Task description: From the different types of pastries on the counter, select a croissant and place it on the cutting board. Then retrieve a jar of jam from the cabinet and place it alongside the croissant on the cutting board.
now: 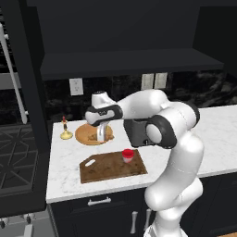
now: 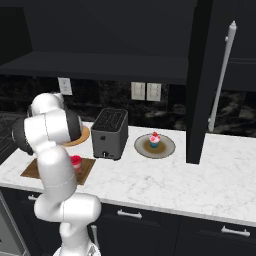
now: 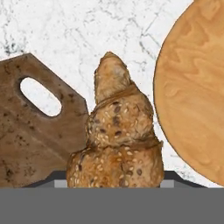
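1. The jar of jam (image 1: 127,155) stands upright on the cutting board (image 1: 99,172), toward the board's right end, so that part of the task looks done from how things lie.
2. The croissant (image 3: 117,140) is not yet on the board. In the hand view it rises straight from the tool (image 1: 100,134), with the white bench (image 3: 87,30) beneath it, the board's handle corner on one side and the round wooden plate (image 3: 197,87) on the other.
3. The tool is clamped on the croissant; it hangs over the near edge of the plate, just behind the board.
4. What is left, as I judge it: carry the croissant over the free part of the board, beside the jar, and let go.
5. The cupcake (image 2: 154,140) sits on its own plate (image 2: 167,150) right of the toaster (image 2: 110,132), untouched.
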You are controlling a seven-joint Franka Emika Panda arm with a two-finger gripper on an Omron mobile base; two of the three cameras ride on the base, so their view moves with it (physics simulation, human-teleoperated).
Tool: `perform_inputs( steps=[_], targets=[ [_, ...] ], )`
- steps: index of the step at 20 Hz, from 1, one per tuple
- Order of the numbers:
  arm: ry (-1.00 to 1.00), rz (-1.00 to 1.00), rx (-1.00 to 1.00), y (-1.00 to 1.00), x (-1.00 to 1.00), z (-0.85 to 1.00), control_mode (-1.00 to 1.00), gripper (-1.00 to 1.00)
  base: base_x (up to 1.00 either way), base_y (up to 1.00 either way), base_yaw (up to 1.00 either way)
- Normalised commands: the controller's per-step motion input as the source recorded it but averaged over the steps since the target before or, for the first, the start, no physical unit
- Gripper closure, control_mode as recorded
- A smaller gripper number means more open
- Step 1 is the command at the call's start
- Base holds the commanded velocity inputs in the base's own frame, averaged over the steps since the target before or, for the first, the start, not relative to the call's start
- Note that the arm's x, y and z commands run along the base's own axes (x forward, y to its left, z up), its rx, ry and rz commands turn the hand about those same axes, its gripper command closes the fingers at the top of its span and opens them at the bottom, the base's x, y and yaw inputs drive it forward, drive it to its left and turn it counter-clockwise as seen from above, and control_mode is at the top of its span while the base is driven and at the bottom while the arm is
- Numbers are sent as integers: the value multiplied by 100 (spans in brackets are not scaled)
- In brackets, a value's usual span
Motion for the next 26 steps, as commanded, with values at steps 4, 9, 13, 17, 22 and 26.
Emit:
perform_inputs(
  steps=[4,9,13,17,22,26],
  targets=[
    [-1,0,0,0,-43,4,-100,100,0,0,0],
    [0,0,0,0,-40,13,-100,100,0,0,0],
    [0,0,0,0,-36,5,-100,100,0,0,0],
    [1,-1,0,0,-32,0,-100,100,0,0,0],
    [4,-1,0,0,-35,0,-100,100,0,0,0],
    [5,-1,0,0,-33,0,-100,100,0,0,0]
  ],
)
